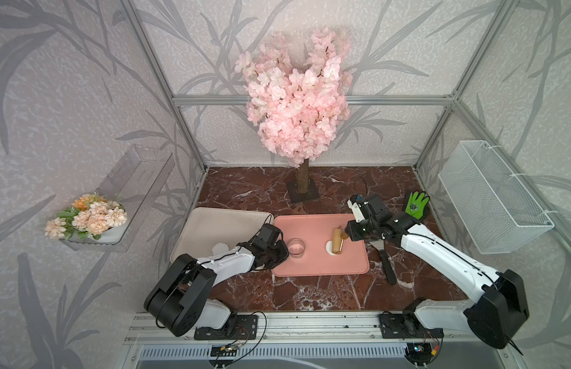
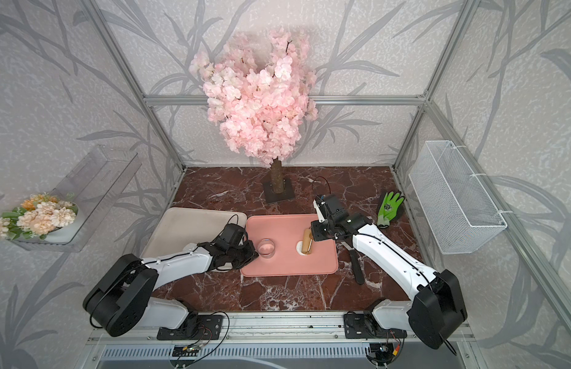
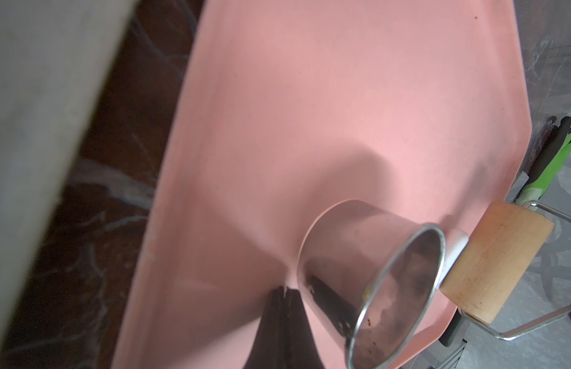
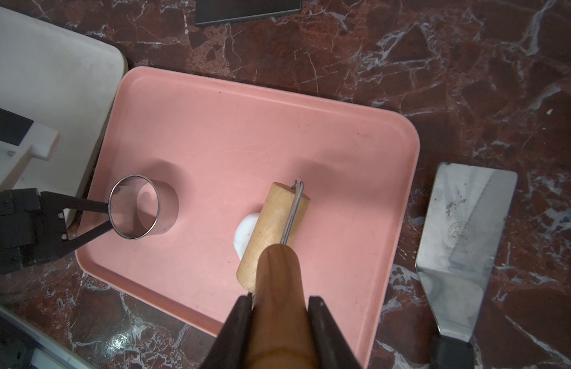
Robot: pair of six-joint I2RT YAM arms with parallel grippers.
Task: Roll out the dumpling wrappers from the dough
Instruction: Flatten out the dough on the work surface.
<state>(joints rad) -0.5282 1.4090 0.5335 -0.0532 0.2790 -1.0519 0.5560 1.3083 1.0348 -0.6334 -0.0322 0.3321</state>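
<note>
Right end effector [image 4: 281,298] holds roller [image 4: 274,230] on dough [image 4: 245,231], bare tray [image 4: 245,127] around.

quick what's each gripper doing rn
left gripper: shut, empty, tips beside the metal ring
right gripper: shut on the rolling pin, by its handle

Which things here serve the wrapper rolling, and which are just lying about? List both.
In use: dough, rolling pin in the right gripper, ring cutter, pink tray, beige tray with a wrapper.
Lying about: spatula, green glove, blossom tree, wire basket, flower bunch.
</note>
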